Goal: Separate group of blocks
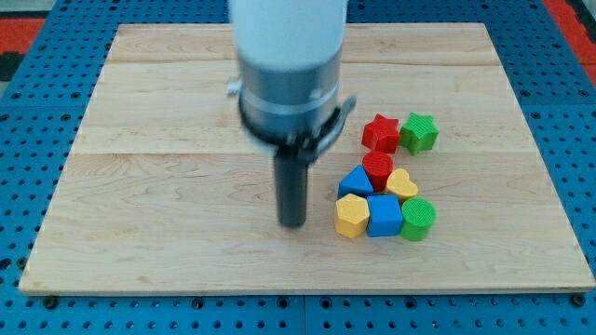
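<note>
My tip (292, 223) touches the wooden board (168, 186) just left of a tight cluster of blocks. The cluster holds a blue triangular block (354, 181), a red round block (377, 168), a yellow heart block (402, 183), a yellow hexagon block (351, 216), a blue cube (384, 216) and a green round block (418, 220). Above the cluster, a red star block (380, 133) touches a green star block (418, 133). The tip is about a block's width left of the yellow hexagon, not touching it.
The arm's white and grey body (289, 65) hangs over the board's top middle and hides that part. A blue pegboard surface (28, 186) surrounds the board.
</note>
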`<state>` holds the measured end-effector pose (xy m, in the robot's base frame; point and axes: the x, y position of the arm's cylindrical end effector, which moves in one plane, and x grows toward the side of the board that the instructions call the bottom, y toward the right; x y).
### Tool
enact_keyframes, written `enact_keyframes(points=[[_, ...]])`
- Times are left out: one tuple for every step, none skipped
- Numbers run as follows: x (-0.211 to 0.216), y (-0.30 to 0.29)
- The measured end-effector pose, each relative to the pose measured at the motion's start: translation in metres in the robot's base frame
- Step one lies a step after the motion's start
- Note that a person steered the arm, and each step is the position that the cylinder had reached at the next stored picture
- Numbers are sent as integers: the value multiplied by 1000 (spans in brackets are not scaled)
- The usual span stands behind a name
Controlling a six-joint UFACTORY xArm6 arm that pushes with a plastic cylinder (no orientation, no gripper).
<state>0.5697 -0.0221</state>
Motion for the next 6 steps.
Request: enact_keyframes(points=[[38, 30], [27, 96], [10, 97], [-11, 107], [-29, 106], [-44, 117]])
